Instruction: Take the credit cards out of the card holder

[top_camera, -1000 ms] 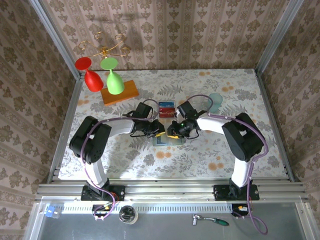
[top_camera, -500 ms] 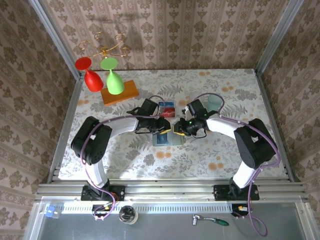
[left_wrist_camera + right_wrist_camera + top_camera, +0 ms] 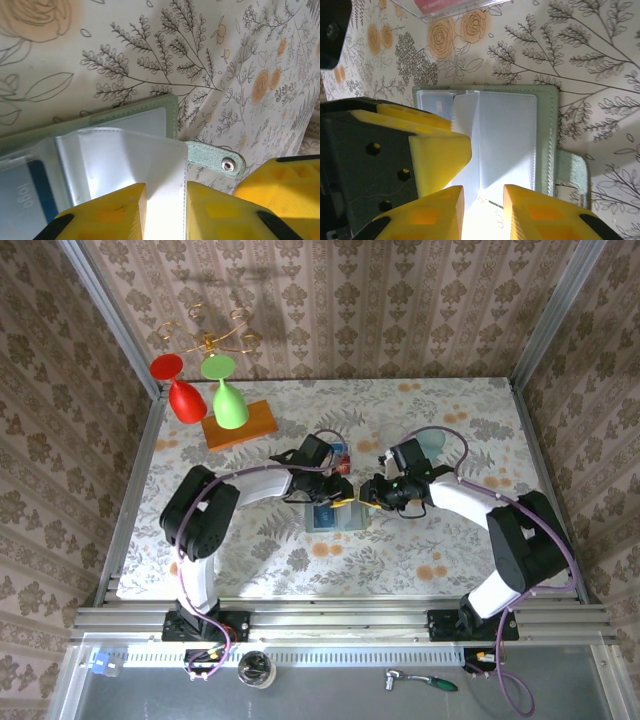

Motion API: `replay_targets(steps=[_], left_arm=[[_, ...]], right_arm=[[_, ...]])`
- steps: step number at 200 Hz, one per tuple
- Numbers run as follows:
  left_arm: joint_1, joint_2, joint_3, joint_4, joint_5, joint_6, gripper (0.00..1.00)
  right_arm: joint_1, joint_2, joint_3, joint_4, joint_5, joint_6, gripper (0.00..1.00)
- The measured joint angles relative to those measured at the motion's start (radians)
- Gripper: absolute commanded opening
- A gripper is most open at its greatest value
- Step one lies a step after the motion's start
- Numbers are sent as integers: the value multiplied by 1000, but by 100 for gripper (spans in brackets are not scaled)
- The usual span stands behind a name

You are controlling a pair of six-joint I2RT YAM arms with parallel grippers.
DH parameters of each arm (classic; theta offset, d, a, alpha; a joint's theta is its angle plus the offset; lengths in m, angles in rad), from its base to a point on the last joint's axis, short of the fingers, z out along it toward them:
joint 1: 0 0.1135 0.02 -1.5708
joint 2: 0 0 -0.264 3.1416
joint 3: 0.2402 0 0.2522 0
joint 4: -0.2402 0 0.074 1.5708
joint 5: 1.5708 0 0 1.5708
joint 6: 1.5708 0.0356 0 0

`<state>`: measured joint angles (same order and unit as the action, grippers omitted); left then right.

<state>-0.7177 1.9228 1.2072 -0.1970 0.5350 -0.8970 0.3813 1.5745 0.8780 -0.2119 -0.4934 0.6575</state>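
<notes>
Bright even light, soft shadows; glare whitens sleeves [image 3: 507, 140] in the card holder [image 3: 547, 130].

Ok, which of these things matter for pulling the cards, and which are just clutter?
Job: pale sage-green folding card holder; blue plastic credit card in its sleeve; red card lying beyond it; left claw; right claw.
Clutter: translucent teal cup; orange wooden block; red goblet; green goblet; gold wire rack.

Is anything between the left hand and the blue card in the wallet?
Yes. The blue card sits inside the clear plastic sleeves of the card holder, so the left hand likely meets plastic first.
</notes>
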Motion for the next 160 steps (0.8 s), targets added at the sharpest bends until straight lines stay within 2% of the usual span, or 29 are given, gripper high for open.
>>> replay_targets(steps=[44,112,160], left_arm=[[-14,58,45,5,8,0,31],[-14,62,44,14,19,0,32],[-1,-3,-60,57,13,-1,32]], right_arm=[[-5,-56,-32,-9,16,-4,33],[-6,-84,-38,-25,30,-2,32],[-2,-42,-35,4,14,18,31]])
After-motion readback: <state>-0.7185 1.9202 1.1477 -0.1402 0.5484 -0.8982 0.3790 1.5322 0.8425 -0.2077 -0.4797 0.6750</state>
